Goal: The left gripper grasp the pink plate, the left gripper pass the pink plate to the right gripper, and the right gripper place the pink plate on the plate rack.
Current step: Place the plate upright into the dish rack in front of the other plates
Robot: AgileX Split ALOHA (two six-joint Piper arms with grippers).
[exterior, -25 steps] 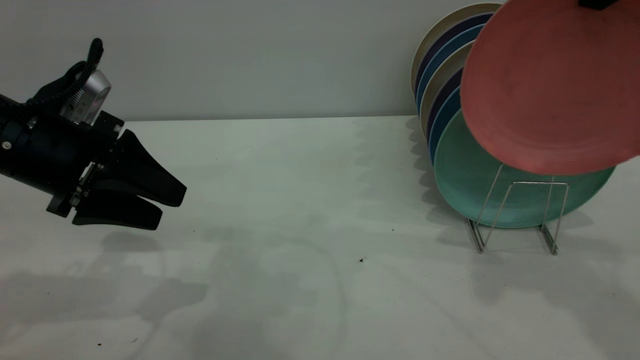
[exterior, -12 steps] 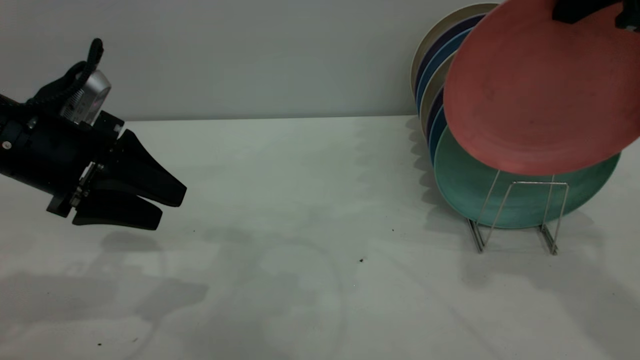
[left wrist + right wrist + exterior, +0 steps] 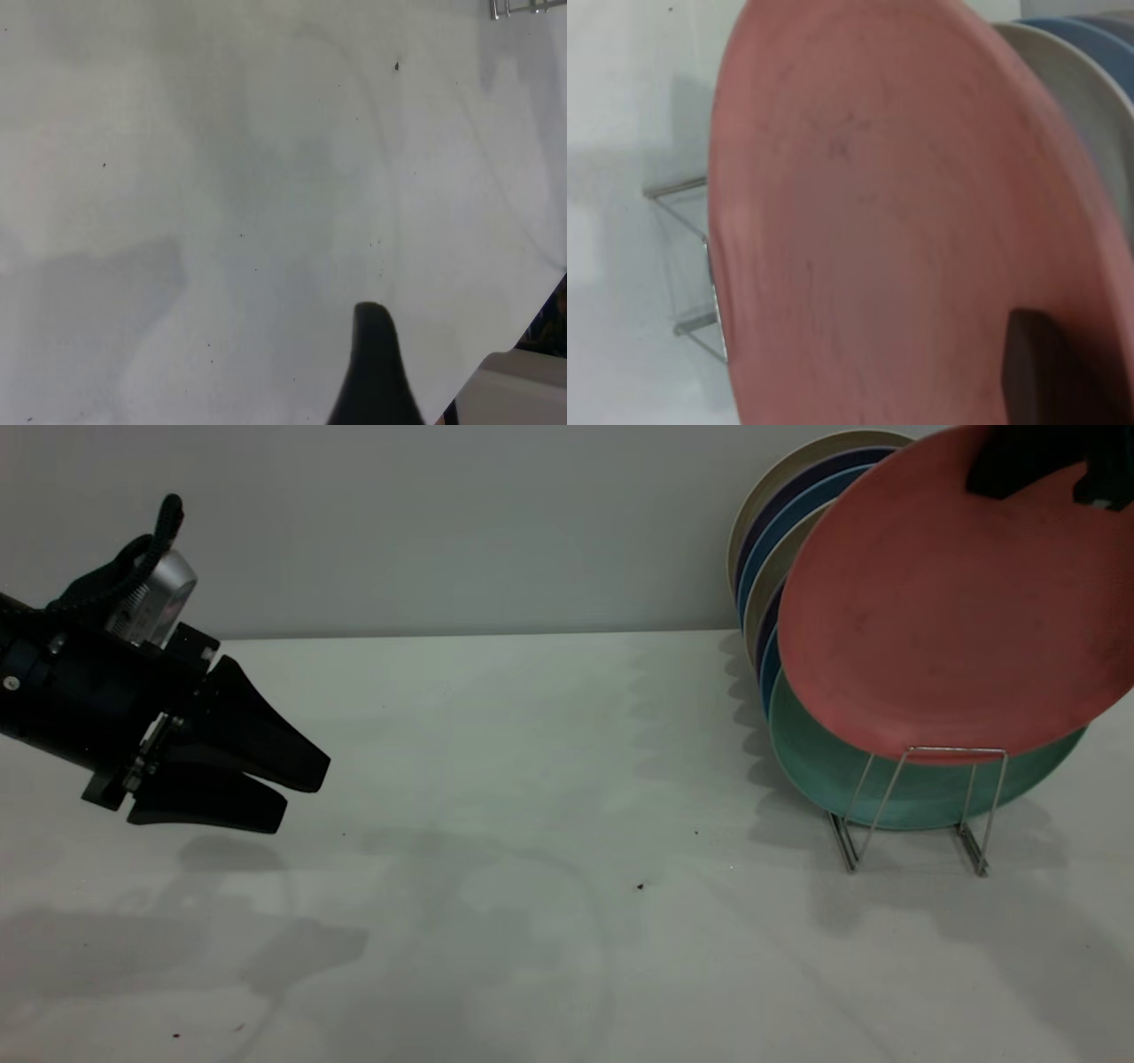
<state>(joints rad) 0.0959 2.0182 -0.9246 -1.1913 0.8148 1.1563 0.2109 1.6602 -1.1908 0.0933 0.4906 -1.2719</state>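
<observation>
1. Grasp and handover look done, going by how things sit: the pink plate is up in the air at the plate rack, pinched at its top rim by the right gripper; the left gripper has nothing in it.

2. The right gripper is mostly out of view above the rack; in its wrist view one dark finger presses flat on the plate's face, so I'd call it clamped on the plate.

3. Where the plate is relative to the rack: tilted, right in front of the stack already parked there, with the mint-green plate just behind it; its bottom edge hangs about level with the top of the rack's front wire loop, so it isn't seated in a slot yet as far as I can see.

4. The left gripper is parked well away from the rack, low over the white table; its fingers are wide open, holding nothing.

5. What's left, my guess: only the last bit; lower the plate into the front slot so it leans like the others, then let go; the tricky part is probably getting the rim past that front wire without knocking the stack.
</observation>
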